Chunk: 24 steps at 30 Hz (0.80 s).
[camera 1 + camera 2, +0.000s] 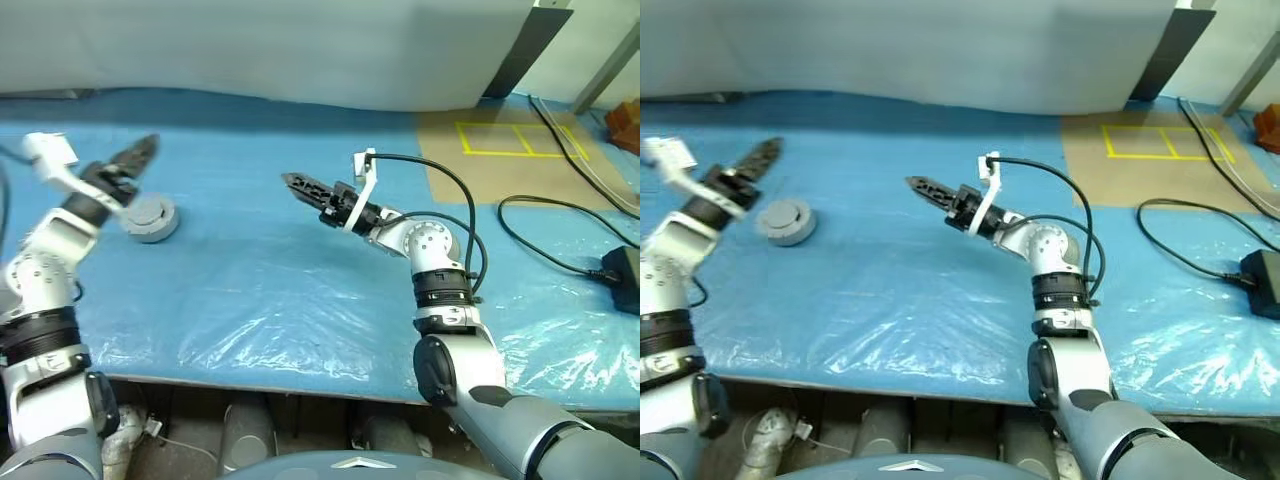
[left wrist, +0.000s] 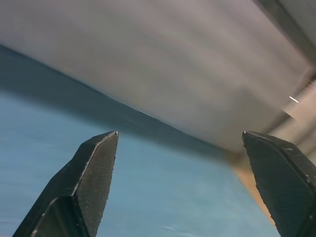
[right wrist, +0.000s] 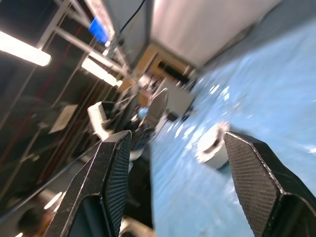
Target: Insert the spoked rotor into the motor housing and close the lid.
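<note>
A round grey unit (image 1: 150, 218) sits on the blue table at the left. It looks like the motor housing with the lid (image 1: 786, 212) lying flat on top. The spoked rotor is out of view. My left gripper (image 1: 148, 148) is swinging fast, high over the table near this unit, clear of it. In the left wrist view that gripper (image 2: 180, 133) is open and empty. My right gripper (image 1: 290, 180) is raised over the table's middle, pointing left toward the unit. Its wrist view shows the right gripper (image 3: 175, 133) open and empty, with the grey unit (image 3: 215, 145) beyond it.
The table is covered with blue sheet and wrinkled clear film (image 1: 300, 310). A brown board with yellow tape squares (image 1: 500, 140) lies at the back right. Black cables and a black power brick (image 1: 622, 268) lie at the right. A pale wall (image 1: 300, 50) runs behind.
</note>
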{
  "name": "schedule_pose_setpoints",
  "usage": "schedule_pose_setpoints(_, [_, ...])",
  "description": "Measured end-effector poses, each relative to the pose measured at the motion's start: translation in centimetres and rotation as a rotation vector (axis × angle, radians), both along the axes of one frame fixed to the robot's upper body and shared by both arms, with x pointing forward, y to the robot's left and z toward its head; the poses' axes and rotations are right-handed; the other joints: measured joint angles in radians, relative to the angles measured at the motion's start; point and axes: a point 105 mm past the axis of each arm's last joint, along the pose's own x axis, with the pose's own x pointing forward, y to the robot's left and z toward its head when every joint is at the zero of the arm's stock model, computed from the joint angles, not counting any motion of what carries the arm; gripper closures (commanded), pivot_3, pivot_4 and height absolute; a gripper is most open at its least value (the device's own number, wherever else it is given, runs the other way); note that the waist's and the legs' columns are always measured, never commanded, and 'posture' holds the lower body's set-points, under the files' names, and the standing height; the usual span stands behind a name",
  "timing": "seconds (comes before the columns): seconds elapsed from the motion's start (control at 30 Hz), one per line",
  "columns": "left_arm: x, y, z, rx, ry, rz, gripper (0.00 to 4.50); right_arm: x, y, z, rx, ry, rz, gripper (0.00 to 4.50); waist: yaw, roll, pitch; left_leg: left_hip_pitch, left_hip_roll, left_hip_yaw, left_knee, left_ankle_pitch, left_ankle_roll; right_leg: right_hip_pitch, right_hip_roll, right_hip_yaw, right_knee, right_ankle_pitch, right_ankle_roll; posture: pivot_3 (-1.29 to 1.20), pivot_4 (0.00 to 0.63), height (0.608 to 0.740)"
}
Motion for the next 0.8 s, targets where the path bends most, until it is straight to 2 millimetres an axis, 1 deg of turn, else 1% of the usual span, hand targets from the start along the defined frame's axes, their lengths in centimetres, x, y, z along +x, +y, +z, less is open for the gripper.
schedule_pose_setpoints(0.07, [-0.4,-4.4,-1.0,0.05,0.015,-0.127,0.24,0.6,-1.8,-0.2,-0.104,-0.075,-0.095,1.39,-0.001,0.0,0.0,0.001,0.0,0.0,0.0,0.0,0.0,0.0,0.0,0.0,0.0,0.0,0.0,0.0,0.15,0.74])
schedule_pose_setpoints(0.1, [-0.6,-6.0,-2.0,0.079,0.037,-0.168,0.24,0.7,-2.5,-0.5,-0.158,-0.106,-0.132,1.39,-0.003,0.0,0.0,0.002,0.0,0.0,-0.001,0.0,0.0,0.0,0.001,0.001,0.0,0.0,0.0,0.0,0.15,0.74])
schedule_pose_setpoints(0.13, [-0.7,-7.2,-3.5,0.117,0.072,-0.195,0.24,0.7,-2.9,-1.0,-0.206,-0.13,-0.162,1.39,-0.009,0.0,0.0,0.002,0.0,0.0,-0.001,0.0,0.0,0.0,0.002,0.002,0.0,0.0,0.0,0.0,0.15,0.74])
schedule_pose_setpoints(0.17, [-0.9,-8.2,-5.2,0.154,0.112,-0.218,0.24,0.8,-3.2,-1.4,-0.244,-0.137,-0.199,1.39,-0.016,0.0,0.0,0.002,0.001,0.0,-0.001,0.0,0.0,0.0,0.002,0.003,0.0,0.0,0.0,0.0,0.15,0.74])
schedule_pose_setpoints(0.2, [-1.2,-8.9,-6.4,0.167,0.141,-0.239,0.24,0.9,-3.4,-1.7,-0.265,-0.136,-0.231,1.39,-0.025,0.0,0.0,0.002,0.001,0.0,-0.002,0.0,0.0,0.0,0.002,0.004,0.0,0.0,0.0,0.0,0.15,0.74])
schedule_pose_setpoints(0.27, [-1.7,-9.9,-7.4,0.157,0.163,-0.28,0.24,1.1,-3.7,-2.1,-0.295,-0.131,-0.279,1.39,-0.028,0.0,0.0,0.002,0.0,0.001,-0.002,0.0,0.0,0.0,0.002,0.005,0.0,0.0,0.0,0.0,0.15,0.74])
schedule_pose_setpoints(0.3, [-1.8,-10.1,-7.6,0.158,0.164,-0.284,0.24,1.2,-3.9,-2.1,-0.307,-0.137,-0.299,1.39,-0.027,0.0,0.0,0.002,0.0,0.001,-0.002,0.0,0.0,0.0,0.002,0.005,0.0,0.0,0.0,0.0,0.15,0.74])
schedule_pose_setpoints(0.4, [-1.5,-10.0,-7.6,0.236,0.13,-0.245,0.24,1.4,-4.2,-1.8,-0.376,-0.185,-0.372,1.39,-0.024,0.0,0.0,0.003,0.0,0.001,-0.002,0.0,0.0,0.0,0.001,0.005,-0.001,0.0,0.0,0.0,0.15,0.74])
schedule_pose_setpoints(0.43, [-1.5,-10.0,-7.7,0.267,0.118,-0.235,0.24,1.5,-4.3,-1.9,-0.409,-0.2,-0.392,1.39,-0.024,0.0,0.0,0.003,-0.001,0.001,-0.002,0.0,0.0,0.001,0.001,0.005,-0.001,0.0,0.0,0.0,0.15,0.74])
schedule_pose_setpoints(0.5, [-1.2,-10.2,-7.8,0.325,0.084,-0.209,0.24,1.8,-4.5,-2.8,-0.502,-0.219,-0.433,1.39,-0.025,0.001,0.0,0.003,-0.001,0.001,-0.001,0.0,0.0,0.001,0.001,0.005,-0.002,0.001,0.001,0.0,0.15,0.74])
schedule_pose_setpoints(0.6, [-0.7,-10.1,-6.8,0.357,0.026,-0.169,0.24,2.0,-4.8,-3.2,-0.523,-0.208,-0.455,1.39,-0.025,0.001,0.0,0.003,-0.001,0.001,-0.001,0.0,0.0,0.001,0.001,0.005,-0.002,0.001,0.001,0.0,0.15,0.74])
schedule_pose_setpoints(0.7, [-0.2,-10.4,-5.4,0.337,-0.025,-0.146,0.24,2.1,-4.9,-3.2,-0.529,-0.216,-0.467,1.39,-0.025,0.001,0.0,0.003,-0.001,0.001,-0.001,0.0,0.0,0.001,0.001,0.006,-0.002,0.001,0.001,0.0,0.15,0.74])
schedule_pose_setpoints(0.8, [-0.1,-10.8,-5.4,0.327,-0.031,-0.141,0.24,2.2,-4.9,-3.6,-0.54,-0.21,-0.467,1.39,-0.027,0.001,0.0,0.003,-0.001,0.001,-0.002,0.0,0.0,0.001,0.001,0.006,-0.002,0.001,0.001,0.0,0.15,0.74])
